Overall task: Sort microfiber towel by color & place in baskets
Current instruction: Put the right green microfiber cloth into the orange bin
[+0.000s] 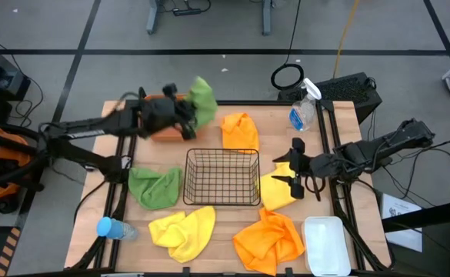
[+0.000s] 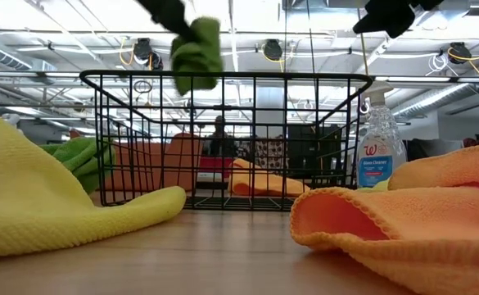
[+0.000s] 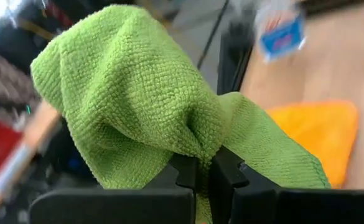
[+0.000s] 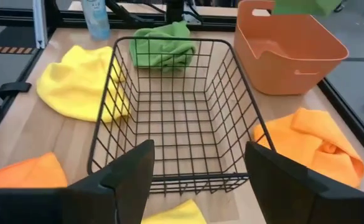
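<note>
My left gripper [image 1: 186, 117] is shut on a green towel [image 1: 202, 98] and holds it in the air over the orange tub [image 4: 287, 53] at the table's far left. A second green towel [image 1: 155, 187] lies left of the black wire basket [image 1: 222, 177]. One yellow towel [image 1: 183, 231] lies near the front edge. The other yellow towel [image 1: 280, 188] lies right of the basket, under my open right gripper [image 1: 295, 171], which touches nothing. Orange towels lie beyond the basket [image 1: 240, 131] and at the near right [image 1: 269, 240], beside the white bin [image 1: 327, 245]. My left gripper [image 3: 205, 165] pinches the green towel between its two fingers at a bunched fold [image 3: 197, 140], several layers thick. The fingers reach in from the table's left. The towel [image 2: 196, 53] is lifted clear of the table and bulges out past the fingertips above the orange tub.
A clear spray bottle [image 1: 303, 108] stands at the far right corner of the table. A blue-capped bottle [image 1: 113, 228] stands at the near left. Black rails run along the table's left and right sides. Bare wood shows in front of the basket.
</note>
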Controlling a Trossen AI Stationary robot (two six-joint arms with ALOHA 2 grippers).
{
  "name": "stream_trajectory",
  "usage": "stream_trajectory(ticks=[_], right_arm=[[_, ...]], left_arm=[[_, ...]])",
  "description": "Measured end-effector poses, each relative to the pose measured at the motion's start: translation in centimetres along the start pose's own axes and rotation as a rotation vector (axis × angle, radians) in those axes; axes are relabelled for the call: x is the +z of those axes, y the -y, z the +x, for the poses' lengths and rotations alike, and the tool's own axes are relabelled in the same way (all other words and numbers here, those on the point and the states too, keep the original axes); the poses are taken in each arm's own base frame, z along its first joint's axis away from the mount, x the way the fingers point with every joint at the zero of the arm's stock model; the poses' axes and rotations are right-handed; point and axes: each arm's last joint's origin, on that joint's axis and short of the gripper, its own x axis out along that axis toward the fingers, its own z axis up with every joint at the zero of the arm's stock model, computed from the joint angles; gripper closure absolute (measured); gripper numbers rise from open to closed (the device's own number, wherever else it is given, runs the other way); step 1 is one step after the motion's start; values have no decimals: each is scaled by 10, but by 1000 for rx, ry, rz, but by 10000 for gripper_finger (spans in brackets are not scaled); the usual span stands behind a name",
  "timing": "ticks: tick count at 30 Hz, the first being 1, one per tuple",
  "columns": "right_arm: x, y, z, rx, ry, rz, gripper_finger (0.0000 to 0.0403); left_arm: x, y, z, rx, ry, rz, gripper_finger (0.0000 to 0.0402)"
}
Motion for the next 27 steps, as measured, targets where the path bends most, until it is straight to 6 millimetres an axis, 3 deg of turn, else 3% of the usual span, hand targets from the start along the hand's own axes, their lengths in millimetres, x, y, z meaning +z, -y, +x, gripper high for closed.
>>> stream_trajectory(ticks=[6, 12, 17, 27], right_arm=[[2, -4, -2, 23, 24, -8, 160], [1, -8, -1, 36, 19, -18, 160], [-1, -10, 3, 32, 4, -28, 161], [-4, -14, 12, 26, -33, -27, 161]], left_arm=[[-47, -45, 23, -87, -201, -80, 389], [-78, -61, 42, -202, -327, -114, 389], [-93, -63, 61, -221, -417, -118, 389], [-115, -48, 104, -323, -547, -61, 389]])
